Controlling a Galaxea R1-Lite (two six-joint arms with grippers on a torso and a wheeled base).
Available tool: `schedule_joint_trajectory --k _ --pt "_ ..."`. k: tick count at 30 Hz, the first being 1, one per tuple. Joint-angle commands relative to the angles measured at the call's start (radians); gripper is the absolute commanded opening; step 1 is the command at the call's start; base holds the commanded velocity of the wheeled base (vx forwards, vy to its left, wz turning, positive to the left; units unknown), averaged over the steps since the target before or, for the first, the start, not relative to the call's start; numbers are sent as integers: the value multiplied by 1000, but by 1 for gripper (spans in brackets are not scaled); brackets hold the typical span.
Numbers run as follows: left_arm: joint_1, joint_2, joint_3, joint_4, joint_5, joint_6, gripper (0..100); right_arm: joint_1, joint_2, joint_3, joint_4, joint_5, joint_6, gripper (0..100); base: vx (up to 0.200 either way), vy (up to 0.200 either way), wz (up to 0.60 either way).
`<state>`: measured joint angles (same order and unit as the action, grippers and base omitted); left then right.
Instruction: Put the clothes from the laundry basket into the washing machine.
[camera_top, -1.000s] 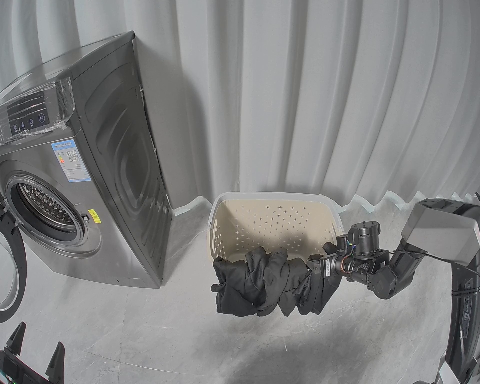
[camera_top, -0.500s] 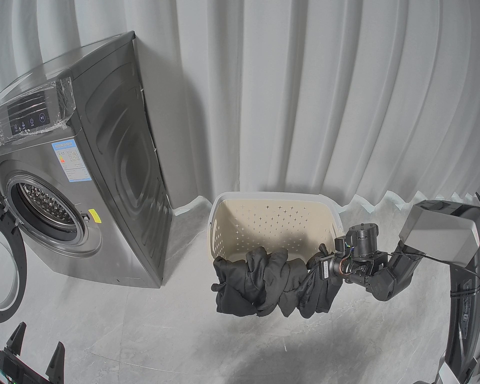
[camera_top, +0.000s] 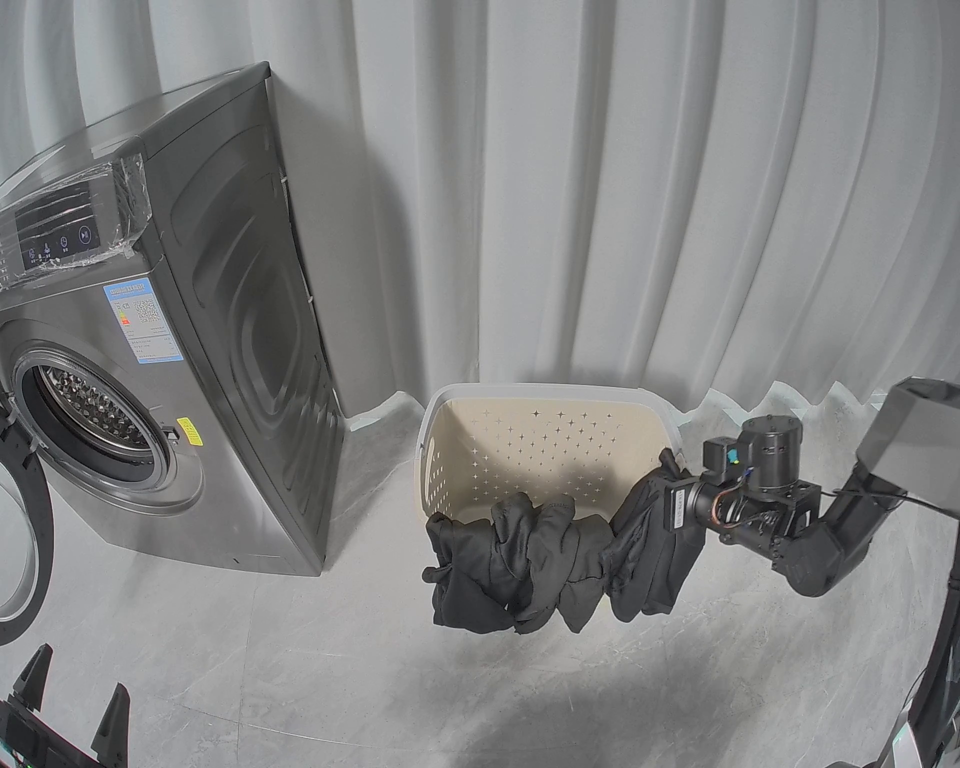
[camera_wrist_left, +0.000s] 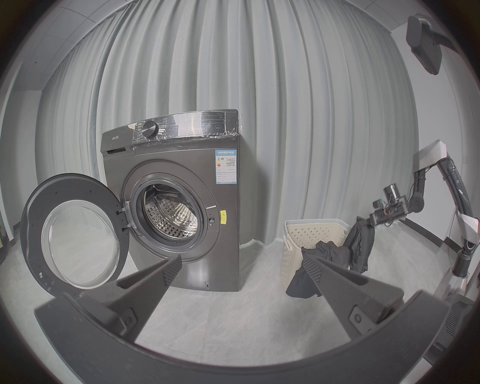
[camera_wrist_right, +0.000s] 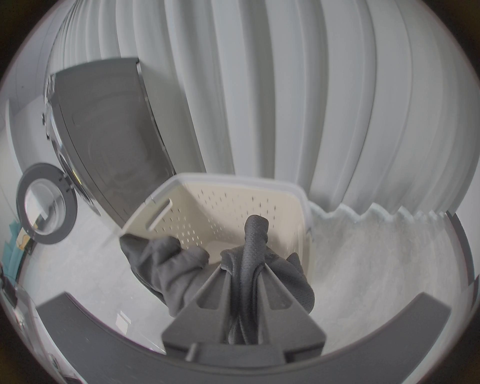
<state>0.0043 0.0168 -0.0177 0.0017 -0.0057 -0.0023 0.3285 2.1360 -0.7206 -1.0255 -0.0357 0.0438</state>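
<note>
A dark grey garment (camera_top: 520, 570) hangs over the front rim of the cream laundry basket (camera_top: 545, 392), most of it outside. My right gripper (camera_top: 668, 500) is shut on the garment's right end, at the basket's right front corner; in the right wrist view the cloth (camera_wrist_right: 250, 250) is bunched between the fingers. The grey washing machine (camera_top: 200, 300) stands to the left with its round door (camera_wrist_left: 75, 235) swung open and the drum (camera_wrist_left: 170, 212) bare. My left gripper (camera_top: 70, 705) is low at the near left, open and holding nothing.
White curtains (camera_top: 650, 200) hang behind the basket and machine. Grey floor (camera_top: 330, 660) stretches between machine and basket. The open door (camera_top: 25, 560) juts out at the far left, near my left gripper.
My right gripper has moved right and slightly up, pulling the garment's held end higher. The rest of the garment still hangs over the rim. The left arm has not moved.
</note>
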Motion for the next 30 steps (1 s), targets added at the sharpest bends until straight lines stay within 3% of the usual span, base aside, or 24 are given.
schedule_joint_trajectory --k 1,5,11,25,30 --pt "0 -17 16 0 0 -1 100 15 -352 119 -4 22 51 0 0 0 0" --pt "0 -17 16 0 0 -2 100 76 -530 185 -1 19 99 0 0 0 0" --pt "0 -17 16 0 1 -4 100 150 -719 299 -4 -1 107 0 0 0 0" --pt "0 -17 16 -2 4 -13 100 141 -827 329 -1 2 105 0 0 0 0" --pt "0 -17 16 -2 4 -15 100 144 -843 329 1 5 103 0 -200 0 0"
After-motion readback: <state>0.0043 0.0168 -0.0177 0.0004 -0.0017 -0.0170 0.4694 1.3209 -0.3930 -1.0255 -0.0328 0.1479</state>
